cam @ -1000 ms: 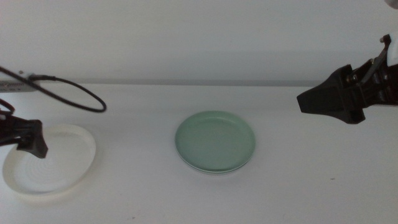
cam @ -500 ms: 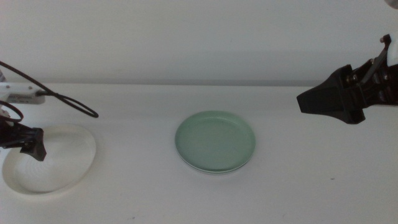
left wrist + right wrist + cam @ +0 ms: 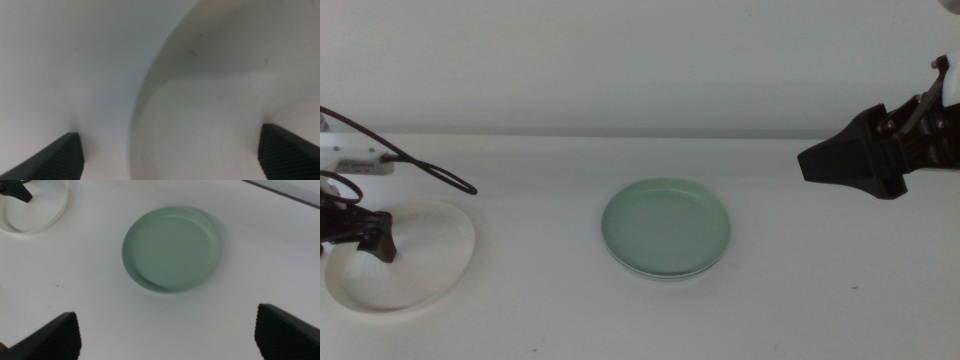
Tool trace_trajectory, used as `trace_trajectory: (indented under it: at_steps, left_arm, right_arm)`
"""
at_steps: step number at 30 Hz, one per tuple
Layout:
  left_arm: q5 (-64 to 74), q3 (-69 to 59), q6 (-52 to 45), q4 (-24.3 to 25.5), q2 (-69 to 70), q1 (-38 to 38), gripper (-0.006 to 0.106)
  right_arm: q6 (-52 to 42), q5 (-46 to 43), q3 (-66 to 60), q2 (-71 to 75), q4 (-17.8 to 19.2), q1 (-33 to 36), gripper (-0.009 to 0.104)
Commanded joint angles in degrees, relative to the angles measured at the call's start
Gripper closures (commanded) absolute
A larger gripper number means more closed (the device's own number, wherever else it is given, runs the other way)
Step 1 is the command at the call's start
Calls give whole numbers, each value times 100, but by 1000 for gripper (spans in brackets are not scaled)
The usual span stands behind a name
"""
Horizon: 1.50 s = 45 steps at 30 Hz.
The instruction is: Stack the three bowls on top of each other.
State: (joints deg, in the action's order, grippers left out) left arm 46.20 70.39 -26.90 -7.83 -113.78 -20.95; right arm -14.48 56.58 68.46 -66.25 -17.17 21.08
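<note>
The cream-white bowl (image 3: 405, 257) sits at the table's left. My left gripper (image 3: 372, 240) is down at its left rim, open. In the left wrist view the cream bowl's rim (image 3: 150, 90) runs between the two wide-apart jaws of the left gripper (image 3: 170, 155), one outside the bowl and one over its inside. The pale green bowl (image 3: 665, 226) rests mid-table, with a second thin rim (image 3: 660, 274) showing just under its near edge. My right gripper (image 3: 812, 163) hangs open above the table's right side, well away from the green bowl (image 3: 171, 249).
A black cable (image 3: 420, 165) loops from the left arm across the back left of the table. The cream bowl (image 3: 34, 209) and the left gripper's dark tip (image 3: 17, 192) also show in the right wrist view.
The left gripper has sunk slightly at the cream bowl's left rim, and its cable has shifted left. The right arm and the bowls have not moved.
</note>
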Motion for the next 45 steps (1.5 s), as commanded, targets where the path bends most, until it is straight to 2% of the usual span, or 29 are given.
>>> trace_trajectory:
  at_steps: [1, 4, 7, 10, 12, 13, 16, 20, 24, 26, 30, 34, 38, 45]
  left_arm:
    - [-42, -9, 33, -73, -198, -23, 9]
    - [12, -9, 33, -63, -266, -23, 18]
    - [81, -9, 33, -147, -275, -76, 40]
    - [91, -9, 33, -364, -275, -180, 71]
    - [91, -9, 59, -548, -275, -257, 96]
    - [96, -9, 73, -579, -275, -287, 102]
    - [363, 43, 131, -400, -193, -339, 102]
    - [1557, 652, 846, -82, 234, -339, 102]
    - [2928, 1443, 892, -648, 805, -326, 102]
    - [2896, 1665, 994, -901, 1128, -198, 101]
    - [2896, 2045, 2020, -957, 1374, 579, 101]
    - [2882, 2204, 2454, -987, 1239, 1686, 101]
    - [2771, 2480, 2856, -757, 745, 2704, 101]
    - [2898, 3043, 3003, -748, -116, 3586, 101]
  right_arm:
    - [-18, -48, -43, 3, 35, 6, 2]
    - [-18, -48, -43, 3, 35, 6, 2]
    - [-18, -48, -43, 3, 35, 6, 2]
    - [-18, -48, -43, 3, 35, 6, 2]
    - [-18, -48, -43, 3, 35, 6, 2]
    - [-18, -48, -43, 3, 35, 6, 2]
    - [-18, -48, -43, 3, 35, 6, 2]
    - [-18, -48, -43, 3, 35, 6, 2]
    - [-18, -48, -43, 3, 35, 6, 2]
    - [-18, -48, -43, 3, 35, 6, 2]
    - [-18, -48, -43, 3, 47, 6, 2]
    - [-18, -48, -43, 3, 47, 6, 2]
    - [-18, -48, -43, 3, 47, 6, 2]
    - [-18, -48, -43, 3, 47, 6, 2]
